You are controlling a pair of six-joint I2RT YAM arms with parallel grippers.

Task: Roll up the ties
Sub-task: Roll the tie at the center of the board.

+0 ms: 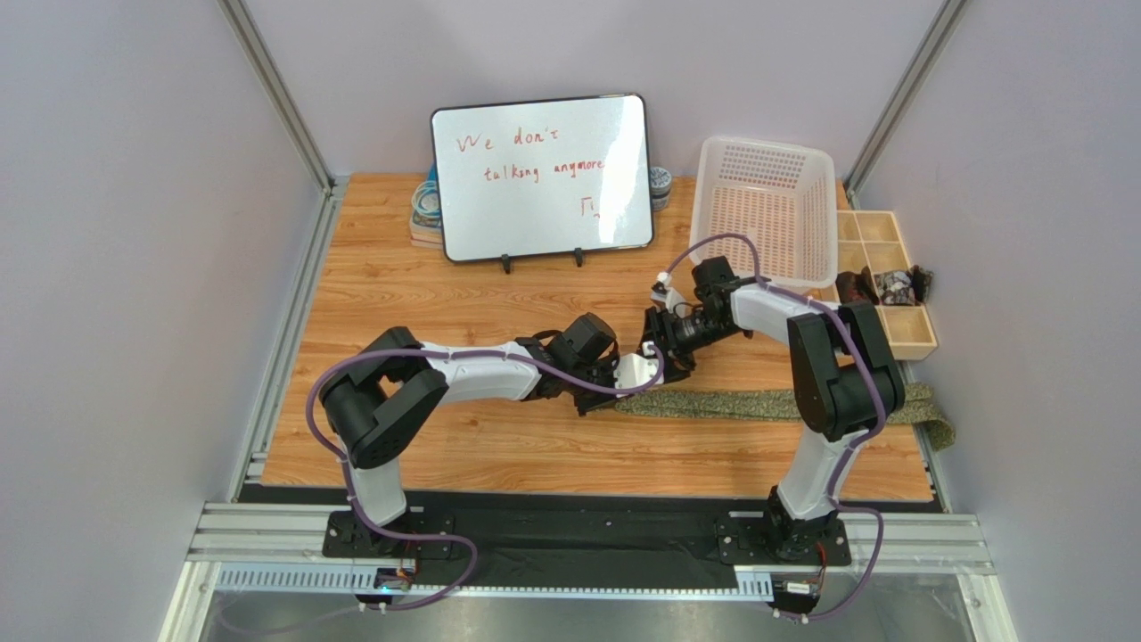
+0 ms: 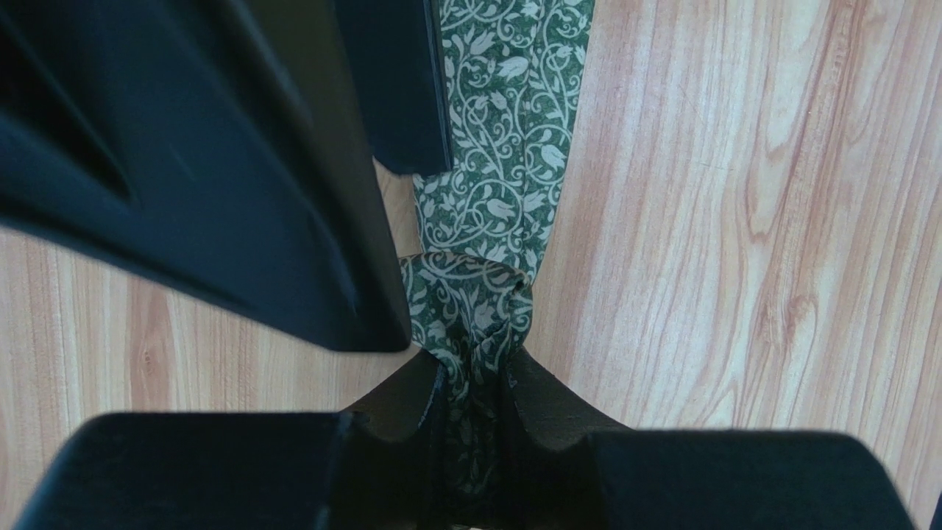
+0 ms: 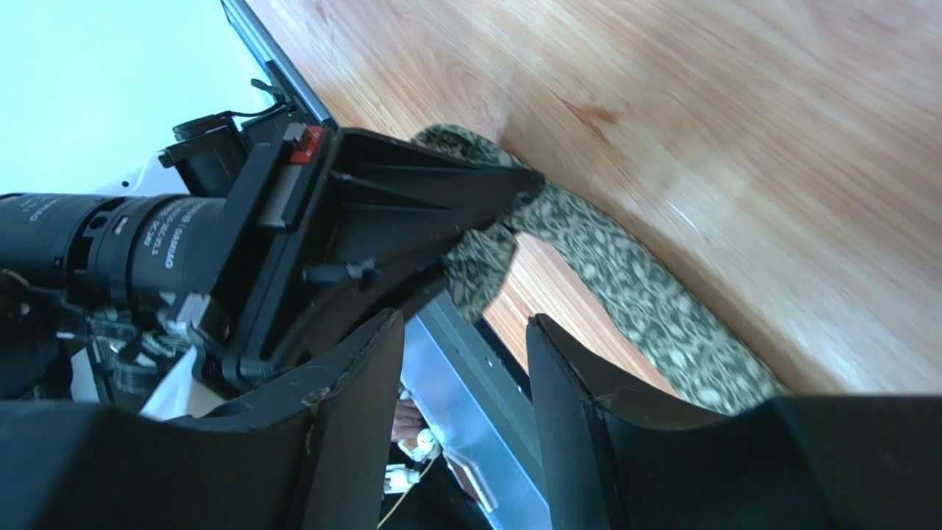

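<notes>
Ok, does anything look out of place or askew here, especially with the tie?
Two things. The tie runs past the right edge of the table and appears to droop off it. At the other end, the left gripper pinches the fabric into a crumpled bunch rather than a tidy roll.

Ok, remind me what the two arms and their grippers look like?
The left arm and right arm have white links between bulky black joints, each with a purple cable looping from its base. The left gripper and right gripper have black, wedge-shaped fingers.
</notes>
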